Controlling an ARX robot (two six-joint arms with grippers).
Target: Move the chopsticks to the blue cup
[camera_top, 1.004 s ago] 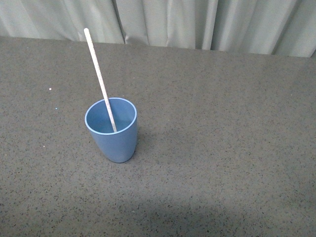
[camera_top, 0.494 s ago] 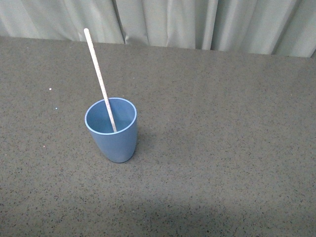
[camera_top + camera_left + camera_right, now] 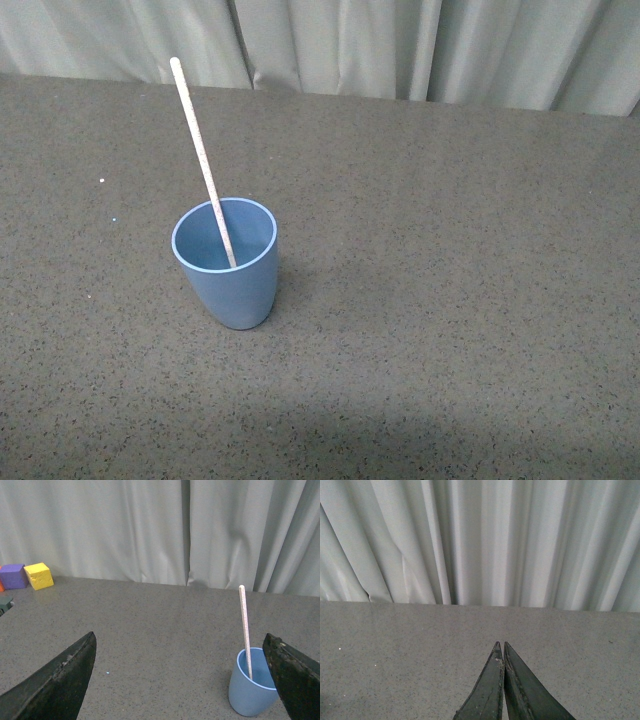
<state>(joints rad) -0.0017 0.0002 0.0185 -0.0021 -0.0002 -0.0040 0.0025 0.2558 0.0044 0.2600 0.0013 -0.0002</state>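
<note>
The blue cup (image 3: 228,265) stands upright on the grey speckled table, left of centre in the front view. The cream-white chopstick (image 3: 201,157) stands in it, leaning back and to the left, its top well above the rim. Neither arm shows in the front view. In the left wrist view the cup (image 3: 250,687) and the chopstick (image 3: 244,625) sit close to one finger of my left gripper (image 3: 180,645), which is wide open and empty. My right gripper (image 3: 500,646) is shut with nothing between its fingers, over bare table.
A pale grey curtain (image 3: 400,45) hangs along the table's far edge. A yellow block (image 3: 39,576) and a purple block (image 3: 13,575) sit at the far side of the table in the left wrist view.
</note>
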